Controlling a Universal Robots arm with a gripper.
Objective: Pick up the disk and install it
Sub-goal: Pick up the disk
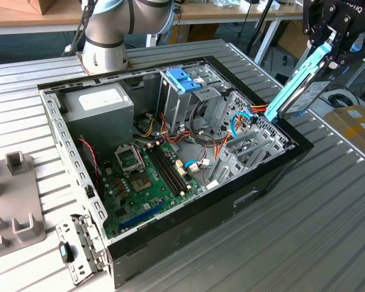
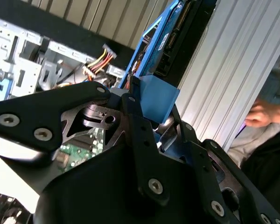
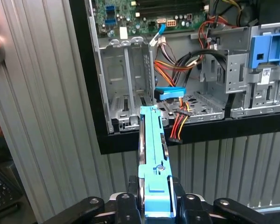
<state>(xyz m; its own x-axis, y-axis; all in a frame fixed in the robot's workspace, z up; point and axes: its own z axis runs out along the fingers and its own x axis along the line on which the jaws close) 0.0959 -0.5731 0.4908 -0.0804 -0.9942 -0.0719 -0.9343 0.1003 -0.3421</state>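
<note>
Disk (image 1: 299,91) hangs in the air, tilted, past the exterior view's right end of the open computer case (image 1: 255,182). Its upper end is in the gripper (image 1: 330,47) and its lower end is near the case rim beside the red, yellow and black cables (image 1: 258,110); we cannot tell if it touches there. In the first wrist view we see the disk (image 3: 154,149) edge-on, its blue frame running away from the gripper (image 3: 154,205) toward the empty drive bay (image 3: 123,84). The fingers (image 3: 177,196) are closed on the frame's near end, one on each side, held partly open by it. The second wrist view shows the same clamp on the blue frame (image 2: 154,95).

As for writing, we see a white label on the grey power supply (image 1: 100,103) and a small sticker (image 3: 266,73) on the drive cage (image 3: 261,88); we cannot make out the print on either.

The case lies on its side on a ribbed grey metal table (image 1: 304,231), motherboard (image 1: 146,182) facing up. A grey fixture (image 1: 12,201) sits at the exterior view's left, and the arm's base (image 1: 106,36) stands behind the case. Beyond the table we see a wooden bench (image 1: 24,15), a person's hand (image 2: 263,114) and a keyboard (image 3: 0,186)
</note>
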